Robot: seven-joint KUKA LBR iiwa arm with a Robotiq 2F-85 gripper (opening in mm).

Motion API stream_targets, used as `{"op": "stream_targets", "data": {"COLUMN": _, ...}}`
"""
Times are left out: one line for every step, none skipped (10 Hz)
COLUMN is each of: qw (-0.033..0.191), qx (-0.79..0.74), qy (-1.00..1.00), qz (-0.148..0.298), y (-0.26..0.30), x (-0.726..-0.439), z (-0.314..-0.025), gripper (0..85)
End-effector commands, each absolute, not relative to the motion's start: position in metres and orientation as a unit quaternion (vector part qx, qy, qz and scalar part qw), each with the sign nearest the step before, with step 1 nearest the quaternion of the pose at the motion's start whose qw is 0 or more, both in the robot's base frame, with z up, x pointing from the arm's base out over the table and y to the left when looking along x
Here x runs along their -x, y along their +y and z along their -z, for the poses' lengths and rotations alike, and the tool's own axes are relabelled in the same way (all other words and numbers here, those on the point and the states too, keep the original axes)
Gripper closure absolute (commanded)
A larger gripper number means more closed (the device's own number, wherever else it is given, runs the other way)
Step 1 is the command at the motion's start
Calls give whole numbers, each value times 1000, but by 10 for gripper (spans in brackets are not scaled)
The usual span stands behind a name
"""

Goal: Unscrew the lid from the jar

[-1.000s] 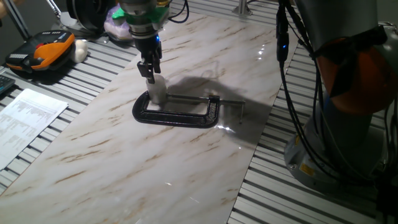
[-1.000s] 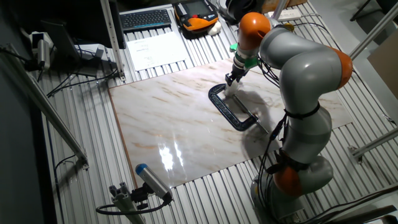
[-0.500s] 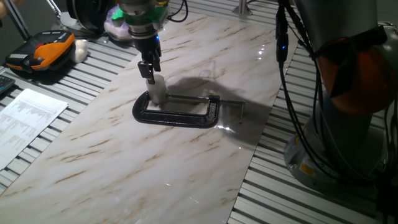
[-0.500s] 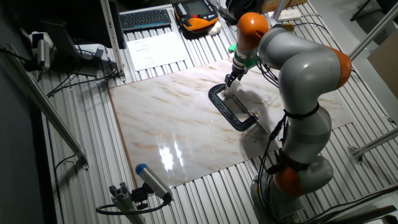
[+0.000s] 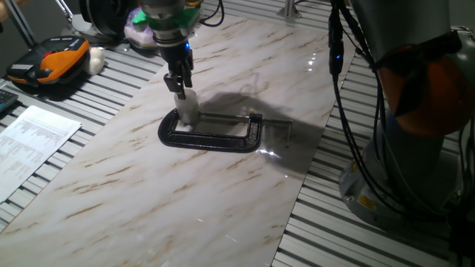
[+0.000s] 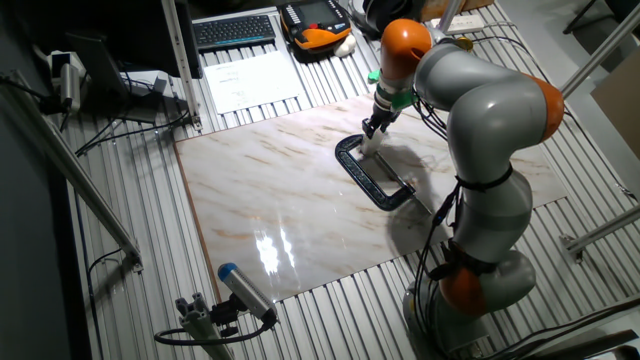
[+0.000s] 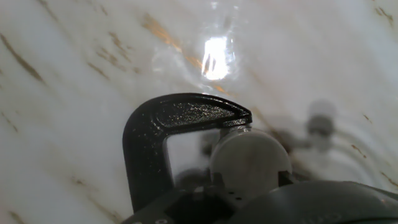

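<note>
The small clear jar point(image 5: 187, 111) with white contents stands upright on the marble board, held in the mouth of a black C-clamp point(image 5: 211, 133). Its whitish lid point(image 5: 185, 96) sits on top. My gripper point(image 5: 180, 89) comes straight down on the jar, and its dark fingers close around the lid. In the other fixed view the gripper point(image 6: 371, 128) is at the far end of the clamp point(image 6: 375, 175). In the hand view the round lid point(image 7: 250, 163) lies just below the clamp's black jaw point(image 7: 180, 118); the fingertips show at the lid's lower left and right edges.
The clamp's screw handle point(image 5: 278, 124) sticks out to the right. The marble board point(image 5: 148, 193) lies on a slatted table. An orange and black case point(image 5: 52, 63) and a paper sheet point(image 5: 33, 141) lie to the left. The arm's base and cables point(image 5: 401, 148) stand to the right.
</note>
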State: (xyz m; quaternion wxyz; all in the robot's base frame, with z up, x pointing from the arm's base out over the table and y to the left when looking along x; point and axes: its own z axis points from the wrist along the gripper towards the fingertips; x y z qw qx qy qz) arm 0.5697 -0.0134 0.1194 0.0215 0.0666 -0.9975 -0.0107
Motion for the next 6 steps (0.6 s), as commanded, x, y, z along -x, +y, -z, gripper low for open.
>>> {"op": "stream_targets", "data": {"qw": 22, "qx": -64, "qy": -998, "qz": 11, "y": -14, "x": -570, "z": -119, "gripper": 510}}
{"op": "stream_targets", "data": {"qw": 24, "qx": -65, "qy": -998, "qz": 11, "y": -13, "x": -570, "z": -119, "gripper": 510}}
{"op": "stream_targets", "data": {"qw": 24, "qx": -65, "qy": -998, "qz": 9, "y": -13, "x": -570, "z": -120, "gripper": 510}}
{"op": "stream_targets", "data": {"qw": 23, "qx": -64, "qy": -998, "qz": 9, "y": -13, "x": -570, "z": -119, "gripper": 510}}
{"op": "stream_targets", "data": {"qw": 25, "qx": -62, "qy": -998, "qz": 11, "y": -13, "x": -570, "z": -119, "gripper": 510}}
{"op": "stream_targets", "data": {"qw": 25, "qx": -61, "qy": -998, "qz": 11, "y": -13, "x": -570, "z": -119, "gripper": 510}}
